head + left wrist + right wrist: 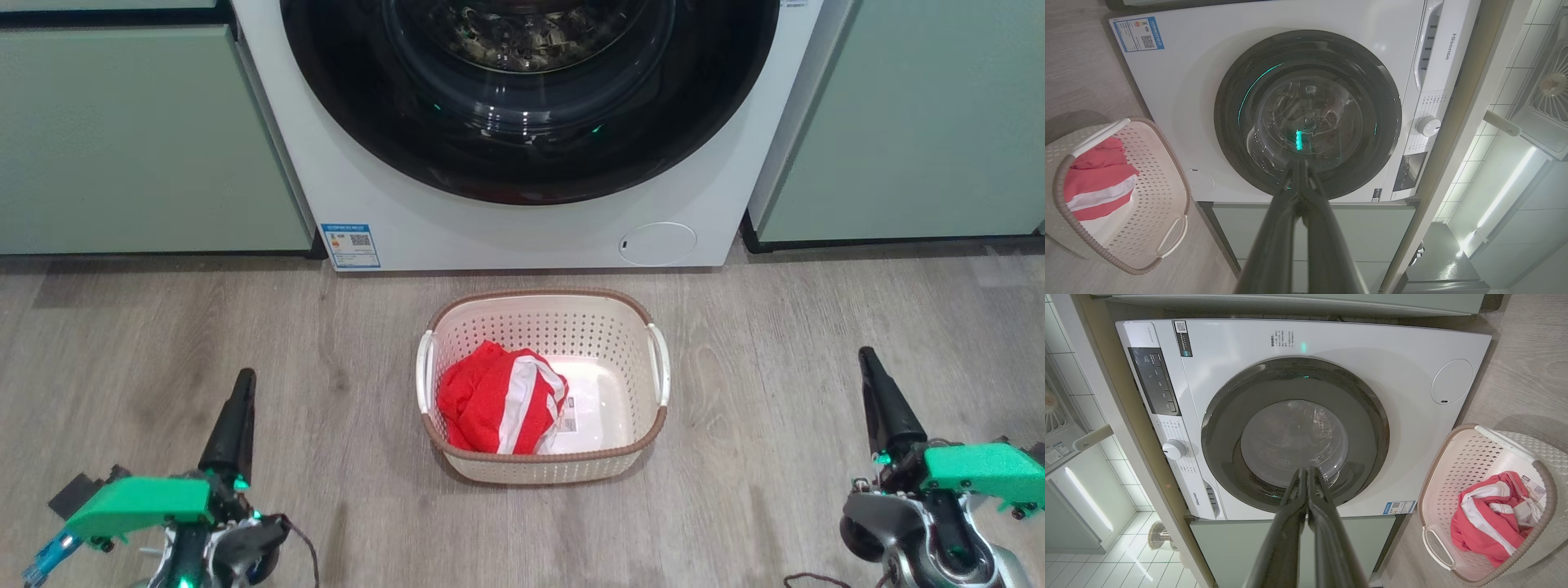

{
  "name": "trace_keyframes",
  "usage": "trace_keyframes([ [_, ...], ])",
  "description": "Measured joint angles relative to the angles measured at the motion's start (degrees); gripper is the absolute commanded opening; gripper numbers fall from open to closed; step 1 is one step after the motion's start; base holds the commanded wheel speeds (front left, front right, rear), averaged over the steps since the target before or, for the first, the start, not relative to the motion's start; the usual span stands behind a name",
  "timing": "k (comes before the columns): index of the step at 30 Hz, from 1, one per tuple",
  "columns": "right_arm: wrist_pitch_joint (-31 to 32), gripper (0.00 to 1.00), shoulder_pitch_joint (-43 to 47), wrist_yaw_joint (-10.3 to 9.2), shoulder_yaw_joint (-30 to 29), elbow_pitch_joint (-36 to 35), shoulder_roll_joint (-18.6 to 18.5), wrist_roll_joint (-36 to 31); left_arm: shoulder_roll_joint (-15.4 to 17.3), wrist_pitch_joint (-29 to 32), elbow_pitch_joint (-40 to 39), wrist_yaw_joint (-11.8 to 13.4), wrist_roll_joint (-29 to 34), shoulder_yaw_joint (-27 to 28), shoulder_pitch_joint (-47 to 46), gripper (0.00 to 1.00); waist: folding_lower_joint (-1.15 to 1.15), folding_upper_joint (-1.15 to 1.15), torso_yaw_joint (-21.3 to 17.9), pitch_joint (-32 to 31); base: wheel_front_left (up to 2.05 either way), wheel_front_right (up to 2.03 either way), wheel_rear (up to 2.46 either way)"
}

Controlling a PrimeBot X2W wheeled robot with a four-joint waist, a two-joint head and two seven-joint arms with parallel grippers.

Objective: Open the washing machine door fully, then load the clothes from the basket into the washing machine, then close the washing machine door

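Door (531, 184) shut, slick stiff rim, so pull at edge; clothes (498, 400) soft & light. Left gripper (243, 380) & right gripper (867, 359): fingers together, empty.

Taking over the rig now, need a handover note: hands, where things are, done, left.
Left hand: shut, empty, hanging above the floor at lower left.
Right hand: shut, empty, at lower right.
Door: closed on the washer.
Basket: on the floor in front of the washer, between the hands.
Clothes: all in the basket, in its left half.
Done: nothing yet.
Left: open the door fully, load the clothes, close the door.
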Motion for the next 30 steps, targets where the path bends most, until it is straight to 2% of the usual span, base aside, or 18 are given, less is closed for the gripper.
trace_keyframes([
  [13,0.01,0.00,0.00,0.00,0.00,0.00,0.00,0.00,0.00,0.00,0.00,0.00,0.00,0.00,0.00,0.00,0.00,0.00,0.00,0.00,0.00,0.00,0.00],
  [14,0.00,1.00,0.04,0.00,0.01,0.30,0.03,-0.01,-0.02,-0.04,0.26,0.08,-0.02,-0.02,0.04,1.00,0.00,0.00,0.00,0.00,0.00,0.00,0.00],
  [19,-0.08,1.00,3.13,0.00,0.26,3.90,0.27,-0.02,-0.53,-0.11,3.99,0.11,-0.02,-0.36,3.09,1.00,0.00,0.00,-0.02,0.01,0.00,0.00,0.00],
  [30,-1.85,1.00,3.68,0.00,0.23,3.15,0.27,-1.27,-0.55,-1.69,3.69,0.11,0.45,-0.53,3.46,1.00,0.00,0.00,-0.04,-0.14,0.00,0.00,0.00],
])
